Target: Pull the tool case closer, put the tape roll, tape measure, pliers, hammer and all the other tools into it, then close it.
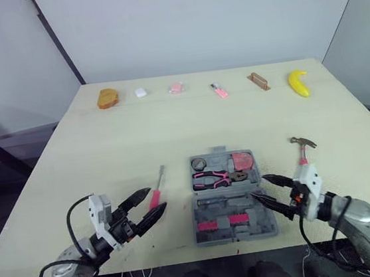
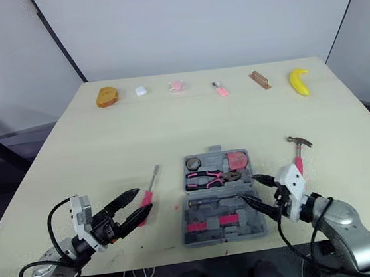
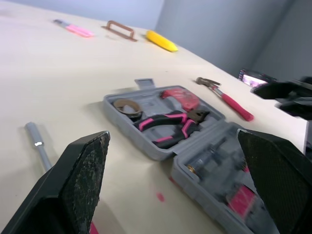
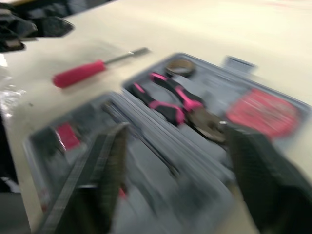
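My left pincer (image 1: pixel 157 199) is spread wide, screwdriver (image 1: pixel 159 179) handle right at its tips, shaft running to 12. My right pincer (image 1: pixel 260 187) is wide at the open tool case (image 1: pixel 192 178)'s 3 o'clock edge; hammer (image 1: pixel 302 150) lies at its 1.

From the head you look forward and down over the pale yellow desk (image 1: pixel 138 137). Both wrist cameras sit low and near, facing the open grey plastic tool case (image 3: pixel 146 145) from opposite sides.
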{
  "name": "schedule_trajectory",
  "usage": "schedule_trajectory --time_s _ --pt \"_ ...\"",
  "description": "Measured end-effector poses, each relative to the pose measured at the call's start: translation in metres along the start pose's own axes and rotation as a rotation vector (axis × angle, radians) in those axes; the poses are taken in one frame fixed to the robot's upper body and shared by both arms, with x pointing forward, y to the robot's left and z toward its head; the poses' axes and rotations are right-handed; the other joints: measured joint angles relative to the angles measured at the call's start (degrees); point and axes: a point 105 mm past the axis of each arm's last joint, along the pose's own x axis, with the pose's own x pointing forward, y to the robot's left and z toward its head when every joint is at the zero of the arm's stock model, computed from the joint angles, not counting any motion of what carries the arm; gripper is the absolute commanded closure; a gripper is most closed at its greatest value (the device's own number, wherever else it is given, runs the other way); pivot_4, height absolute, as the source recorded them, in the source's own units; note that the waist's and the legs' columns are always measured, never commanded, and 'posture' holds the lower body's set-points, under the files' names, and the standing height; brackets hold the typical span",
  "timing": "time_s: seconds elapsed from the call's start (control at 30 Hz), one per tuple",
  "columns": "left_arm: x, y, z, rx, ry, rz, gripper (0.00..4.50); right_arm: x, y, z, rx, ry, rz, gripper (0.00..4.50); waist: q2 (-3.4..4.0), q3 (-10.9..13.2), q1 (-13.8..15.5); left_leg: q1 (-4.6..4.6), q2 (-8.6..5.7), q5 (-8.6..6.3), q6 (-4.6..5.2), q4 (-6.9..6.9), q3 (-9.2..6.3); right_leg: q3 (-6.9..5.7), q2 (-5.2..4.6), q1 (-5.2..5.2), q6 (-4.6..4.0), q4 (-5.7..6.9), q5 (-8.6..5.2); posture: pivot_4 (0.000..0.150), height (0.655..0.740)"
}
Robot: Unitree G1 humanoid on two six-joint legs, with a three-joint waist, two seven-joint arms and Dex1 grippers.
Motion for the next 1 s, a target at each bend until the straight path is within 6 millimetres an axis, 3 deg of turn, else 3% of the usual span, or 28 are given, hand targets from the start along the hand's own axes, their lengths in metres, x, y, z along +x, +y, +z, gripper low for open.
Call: schedule_trajectory --time_s 0.2,0.33,0.47,0.7,0.9,1.0 --pt "0.002 0.005 -0.008 -0.041 -0.019 0.104 0.00 -0.044 -0.007 -0.008 0.023 0.009 -0.157 0.03 0.01 0.01 0.33 -0.02 0.00 0.00 0.00 0.00 0.03 0.02 -0.01 0.04 0.01 -0.08 0.00 0.150 0.7400" --pt "-0.009 0.007 -0.015 -0.051 -0.016 0.157 0.00 -0.074 -0.008 -0.018 0.045 0.048 -0.245 0.03 0.02 0.01 0.10 0.02 0.07 0.00 0.00 -0.01 0.12 0.11 0.04 0.03 -0.01 -0.09 -0.02 0.150 0.7400" --pt "-0.042 0.015 -0.024 -0.061 0.010 0.233 0.00 -0.116 -0.015 -0.020 0.037 0.086 -0.356 0.03 0.06 0.00 0.06 0.05 0.13 -0.01 0.00 -0.03 0.27 0.18 0.08 0.01 -0.09 -0.14 -0.08 0.150 0.7400" --pt "-0.088 0.024 -0.035 -0.082 0.082 0.311 0.00 -0.169 -0.022 -0.035 0.070 0.167 -0.488 0.03 0.00 0.00 0.41 0.04 0.18 -0.02 0.00 -0.03 0.43 0.25 0.02 -0.02 -0.21 -0.22 -0.18 0.150 0.7400" --pt "-0.087 0.026 -0.031 -0.057 0.084 0.277 0.00 -0.171 -0.029 -0.036 0.076 0.167 -0.509 0.03 0.01 0.00 0.38 0.06 0.22 -0.02 0.00 -0.03 0.52 0.30 -0.03 -0.04 -0.22 -0.22 -0.17 0.150 0.7400" --pt "-0.075 0.028 -0.021 -0.026 0.071 0.243 0.00 -0.148 -0.036 -0.022 0.057 0.131 -0.473 0.03 0.02 0.01 0.37 0.06 0.23 -0.02 0.00 -0.03 0.53 0.31 -0.03 -0.04 -0.22 -0.21 -0.16 0.150 0.7400"
